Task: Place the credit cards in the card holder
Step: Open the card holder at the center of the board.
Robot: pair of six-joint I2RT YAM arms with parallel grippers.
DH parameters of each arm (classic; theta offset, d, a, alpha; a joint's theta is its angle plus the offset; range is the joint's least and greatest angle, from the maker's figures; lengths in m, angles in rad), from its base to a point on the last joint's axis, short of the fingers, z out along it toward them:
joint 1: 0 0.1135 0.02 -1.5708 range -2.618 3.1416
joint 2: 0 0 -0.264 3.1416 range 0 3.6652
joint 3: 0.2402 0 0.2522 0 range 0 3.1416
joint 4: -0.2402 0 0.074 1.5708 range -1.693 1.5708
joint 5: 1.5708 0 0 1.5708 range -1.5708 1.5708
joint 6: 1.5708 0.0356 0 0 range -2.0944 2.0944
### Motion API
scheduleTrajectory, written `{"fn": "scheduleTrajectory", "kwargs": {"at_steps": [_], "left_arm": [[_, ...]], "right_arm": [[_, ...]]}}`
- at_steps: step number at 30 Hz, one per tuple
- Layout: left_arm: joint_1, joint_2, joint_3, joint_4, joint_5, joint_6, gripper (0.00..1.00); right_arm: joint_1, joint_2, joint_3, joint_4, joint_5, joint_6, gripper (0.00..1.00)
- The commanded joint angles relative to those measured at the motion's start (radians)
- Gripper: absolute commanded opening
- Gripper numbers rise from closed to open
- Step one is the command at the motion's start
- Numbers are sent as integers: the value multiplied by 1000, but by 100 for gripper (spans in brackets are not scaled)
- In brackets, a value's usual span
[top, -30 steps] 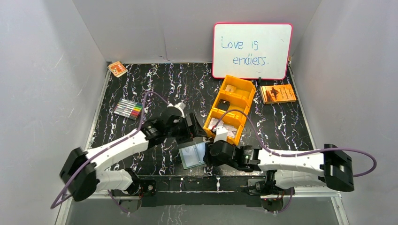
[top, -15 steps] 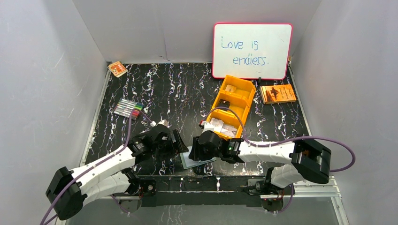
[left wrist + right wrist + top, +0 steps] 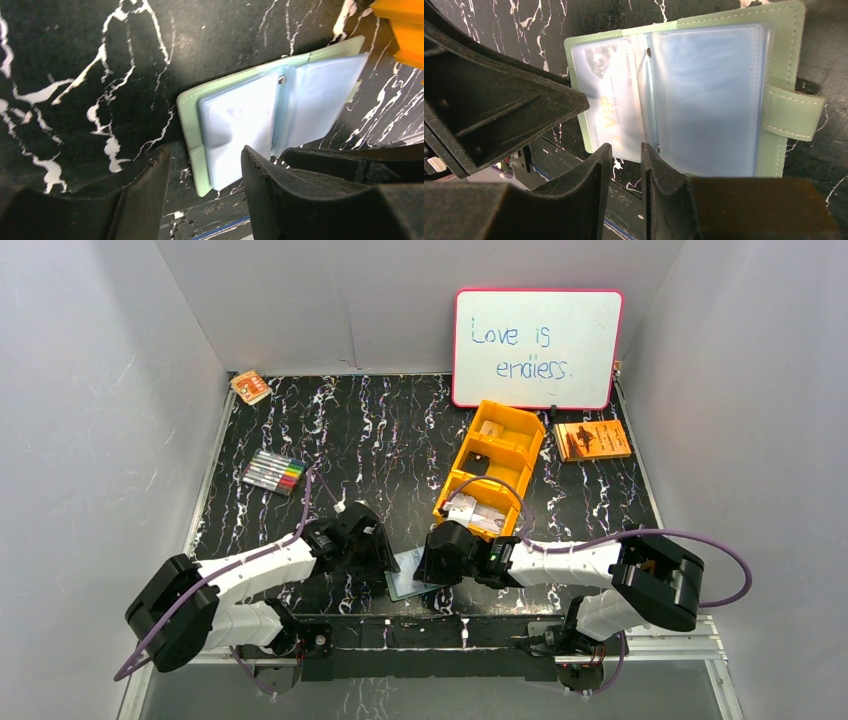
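The card holder [image 3: 704, 100] lies open on the surface [image 3: 380, 430], with the orange tray [image 3: 527, 465] just beyond its far edge and a credit card [image 3: 611, 100] in its left sleeve. The left gripper [image 3: 205, 152] is released, straddling the holder's left corner. The right gripper [image 3: 624, 147] is also released, narrowly parted at the holder's near edge.

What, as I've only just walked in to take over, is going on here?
Both robot grippers are at the card holder, which lies open at the table's near edge. The left gripper is open over its left edge. The right gripper, jaws only narrowly apart, is at its near edge by the spine. One credit card already sits in a pocket. More pale cards lie in the orange tray.
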Motion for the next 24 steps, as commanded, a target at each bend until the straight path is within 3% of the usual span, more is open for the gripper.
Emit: {"fn": "scheduleTrajectory", "kwargs": {"at_steps": [1, 10, 18, 24], "left_arm": [[15, 52, 26, 24, 8, 41, 50], [43, 129, 56, 44, 19, 87, 45], [70, 194, 84, 110, 87, 116, 39], [73, 175, 109, 65, 83, 126, 37]], "right_arm": [[-15, 16, 24, -41, 16, -4, 35], [-55, -15, 110, -180, 77, -110, 29], [-82, 4, 106, -72, -24, -176, 25], [-83, 66, 114, -101, -29, -167, 24]]}}
